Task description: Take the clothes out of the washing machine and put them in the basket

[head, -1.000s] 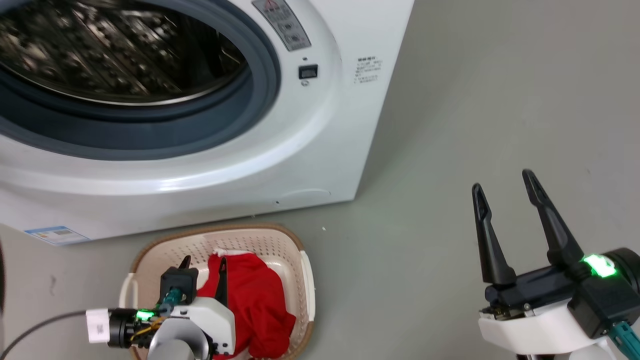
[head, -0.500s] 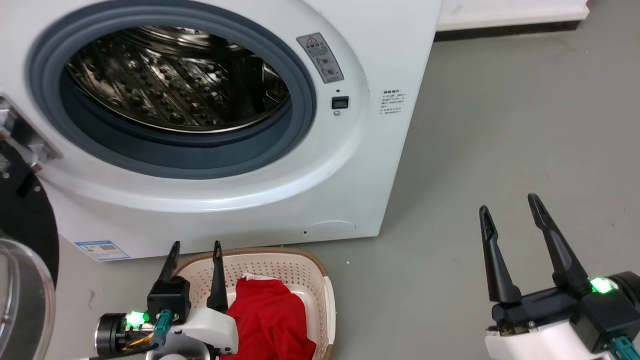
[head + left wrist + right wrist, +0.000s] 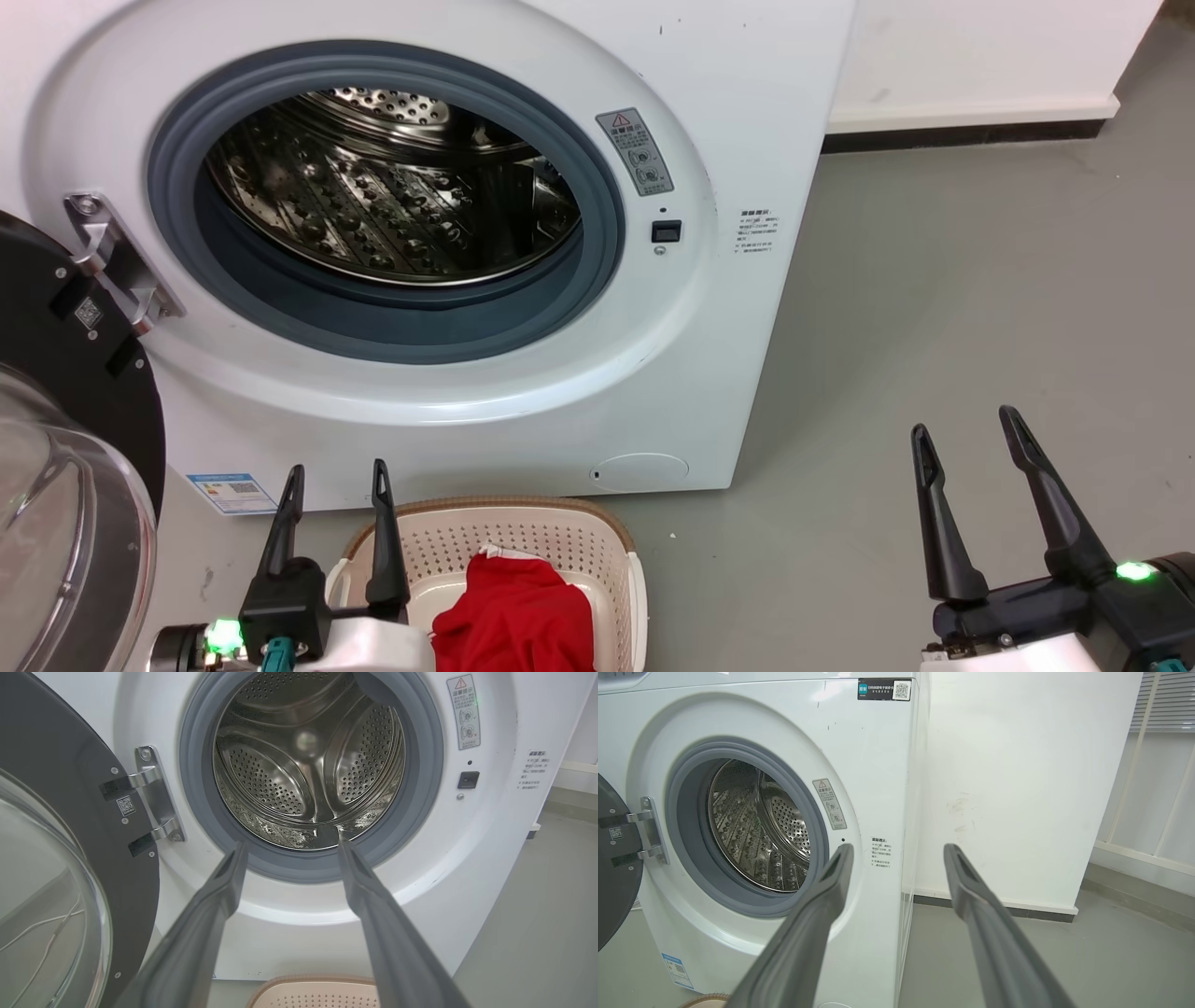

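The left gripper (image 3: 338,469) has drawn up and away from the clothes (image 3: 515,611) in the basket (image 3: 597,515). Its fingers (image 3: 383,532) now stand empty over the left rim.

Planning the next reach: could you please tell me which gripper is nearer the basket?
Left. The left gripper is at the basket's left rim; the right gripper is far off to its right, over the floor.

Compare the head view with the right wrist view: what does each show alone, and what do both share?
Head view, of the two: red clothes in the basket, and the open left gripper. Right wrist view: a black QR label near the washing machine's top, a slatted wall panel. Both: the washing machine, its open door, its steel drum, the open right gripper.
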